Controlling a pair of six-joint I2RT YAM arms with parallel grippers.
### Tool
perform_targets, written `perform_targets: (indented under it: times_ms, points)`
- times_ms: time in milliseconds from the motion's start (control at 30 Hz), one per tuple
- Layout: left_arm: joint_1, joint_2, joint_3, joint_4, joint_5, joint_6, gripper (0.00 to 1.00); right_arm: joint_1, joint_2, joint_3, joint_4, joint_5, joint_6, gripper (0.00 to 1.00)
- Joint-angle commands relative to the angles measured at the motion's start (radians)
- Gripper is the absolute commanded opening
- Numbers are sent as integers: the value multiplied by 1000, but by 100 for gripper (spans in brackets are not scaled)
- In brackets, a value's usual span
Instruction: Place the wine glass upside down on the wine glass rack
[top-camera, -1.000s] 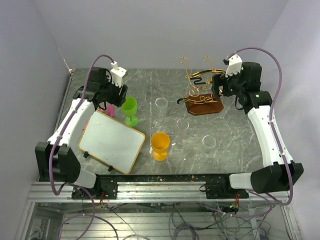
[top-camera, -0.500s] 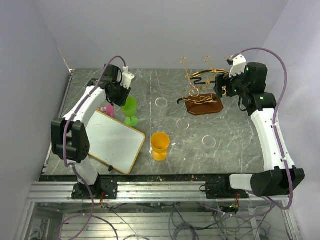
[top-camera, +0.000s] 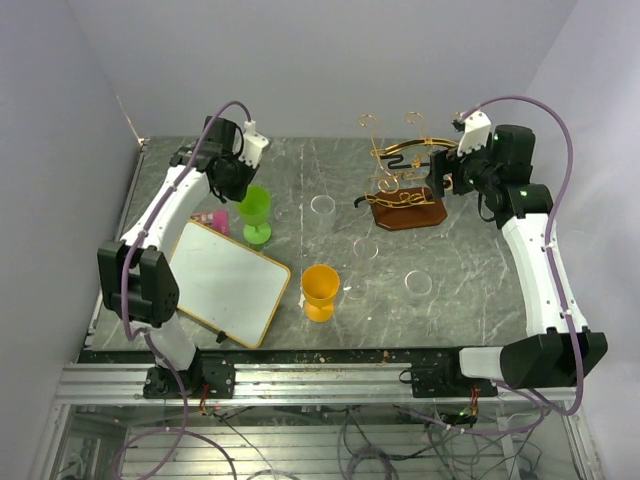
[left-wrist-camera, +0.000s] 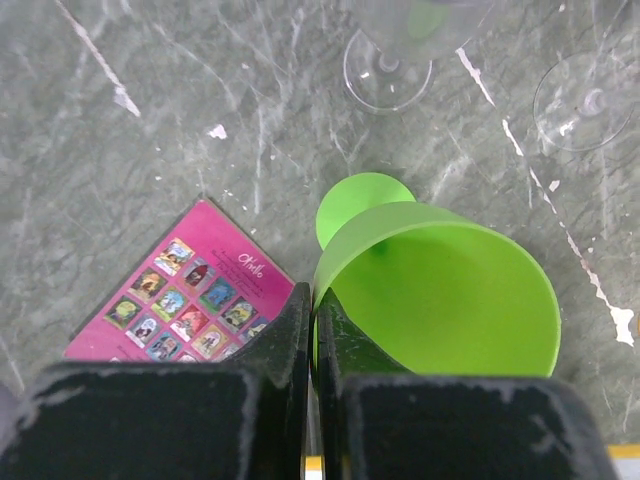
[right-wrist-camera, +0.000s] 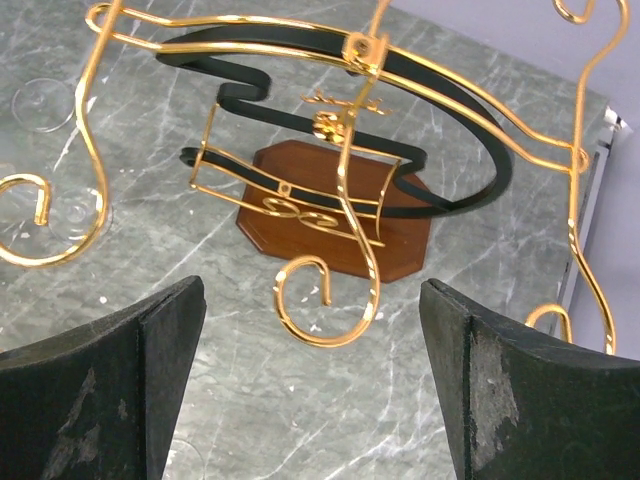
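Observation:
A green wine glass (top-camera: 256, 212) is held upright just above the table at the back left. My left gripper (top-camera: 238, 183) is shut on its rim. In the left wrist view the fingers (left-wrist-camera: 296, 330) pinch the wall of the green wine glass (left-wrist-camera: 440, 290), one inside and one outside, with its foot visible below. The wine glass rack (top-camera: 403, 185), gold and black wire on a reddish-brown base, stands at the back right. My right gripper (top-camera: 440, 182) hovers open just right of it. In the right wrist view the right gripper (right-wrist-camera: 312, 292) frames a gold curl of the rack (right-wrist-camera: 345, 150), holding nothing.
Clear wine glasses stand mid-table (top-camera: 322, 206), (top-camera: 365, 249), (top-camera: 417, 285). An orange glass (top-camera: 320, 290) is near the front centre. A whiteboard (top-camera: 225, 283) lies at the left, and a pink card (left-wrist-camera: 180, 295) is beside the green glass. Grey walls enclose the table.
My left gripper has closed on the green glass's rim, and the left arm has swung toward the back. The green glass has shifted slightly left. The right arm has barely moved.

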Motion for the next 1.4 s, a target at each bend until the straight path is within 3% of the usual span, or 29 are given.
perform_targets:
  times_ms: [0, 433, 667, 800, 1000, 1200, 1367]
  points:
    - [-6, -126, 76, -5, -14, -15, 7, -91, -2, 53, -40, -95, -5, 88]
    - [-6, -412, 135, 116, 68, -132, 7, -130, 50, 197, -113, -334, -89, 88]
    - [-6, -444, 230, 167, 168, -179, 7, -49, 63, 244, -68, -352, -114, 88]
    - [-6, -436, 250, 245, 299, -253, 7, 38, 76, 264, 5, -378, -47, 88]
    - [-6, -354, 305, 395, 479, -486, 7, 188, 128, 298, 121, -435, 83, 86]
    - [-6, -322, 272, 495, 529, -605, 7, 245, 195, 323, 255, -531, 319, 80]
    - [-8, -317, 256, 509, 527, -605, 7, 306, 243, 365, 271, -524, 366, 77]
